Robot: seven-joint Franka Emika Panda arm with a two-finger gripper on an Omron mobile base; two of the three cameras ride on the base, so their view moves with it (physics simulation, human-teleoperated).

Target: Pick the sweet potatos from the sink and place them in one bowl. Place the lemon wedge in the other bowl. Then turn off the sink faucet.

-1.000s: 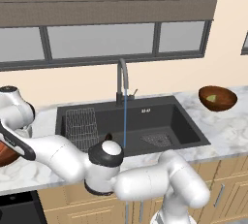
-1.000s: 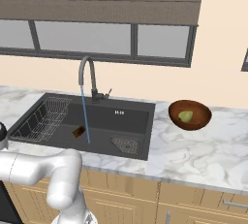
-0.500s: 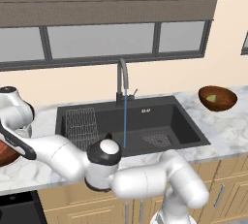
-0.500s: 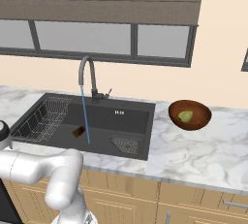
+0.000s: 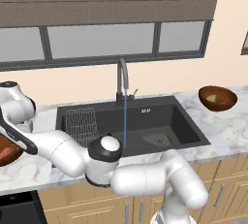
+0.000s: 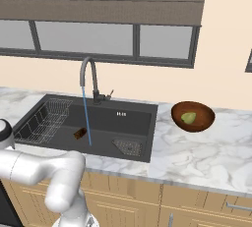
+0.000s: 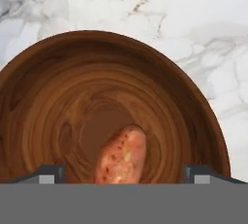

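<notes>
Two wooden bowls stood on the marble counter [image 6: 206, 157], one at each side of the black sink [image 6: 133, 123]. In the hand view, the gripper [image 7: 125, 173] hung over the left-hand bowl [image 7: 43, 97] with its jaws spread wide apart, the two dark fingertips [image 7: 51, 173] showing at the bottom corners and nothing clamped between them. An orange-red sweet potato [image 7: 121, 156] lay in the bottom of that bowl, between the tips but free of them. From the left base view the same bowl [image 5: 7, 151] showed as a reddish-brown edge at the far left, partly hidden by the arm [image 5: 58, 150]. The other bowl [image 6: 193, 116] sat on the counter to the right of the sink, with the yellow-green lemon wedge [image 6: 187, 118] resting inside it. A dark brown sweet potato [image 6: 80, 133] lay on the basin floor, just beside the thin blue stream of water [image 6: 87, 120] that fell from the grey gooseneck faucet [image 6: 90, 76]. A wire rack [image 6: 47, 119] occupied the left part of the basin, and a square drain grate [image 6: 128, 146] lay toward its right front.
</notes>
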